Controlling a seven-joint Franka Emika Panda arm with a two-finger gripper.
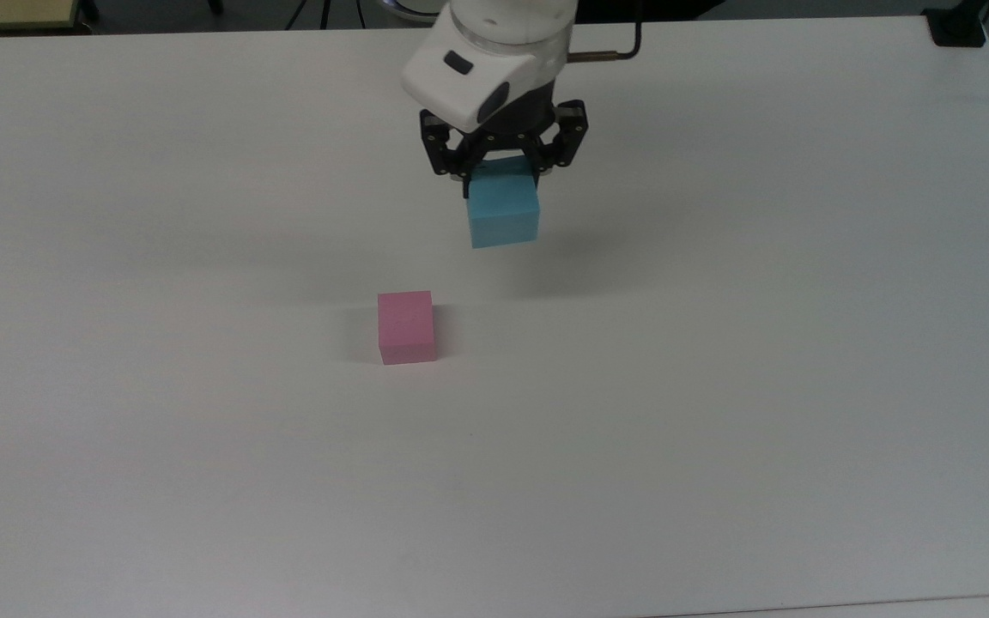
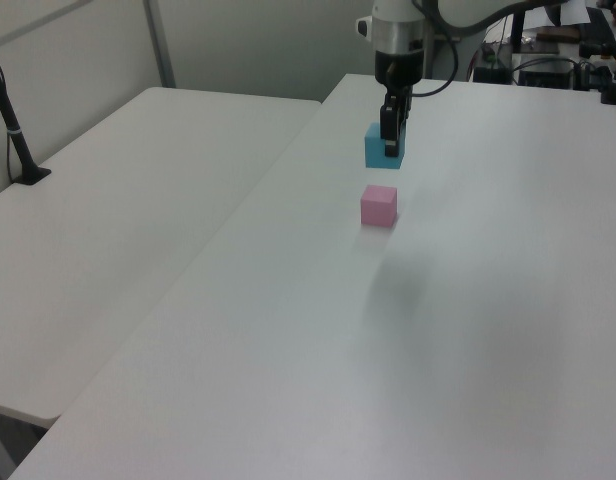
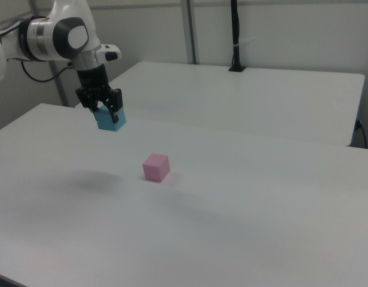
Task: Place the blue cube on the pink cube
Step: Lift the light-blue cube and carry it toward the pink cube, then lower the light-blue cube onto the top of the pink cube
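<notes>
Clamped in the end effector [image 1: 501, 172] and carried clear of the worktop [image 1: 718, 412]: the blue cube [image 1: 504, 213], gripped by its upper part so the lower faces stay free for stacking. Well apart from it, flat on the worktop and untouched, the pink cube [image 1: 406, 327], top face open to receive. Plain white matte worktop; beyond the pink cube, a second pale table [image 2: 138, 200] and blank partition walls [image 3: 279, 30].

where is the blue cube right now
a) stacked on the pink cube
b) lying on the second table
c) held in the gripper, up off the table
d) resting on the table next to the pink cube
c: the gripper is shut on the blue cube, which hangs clear of the table with its shadow below, apart from the pink cube.
</notes>
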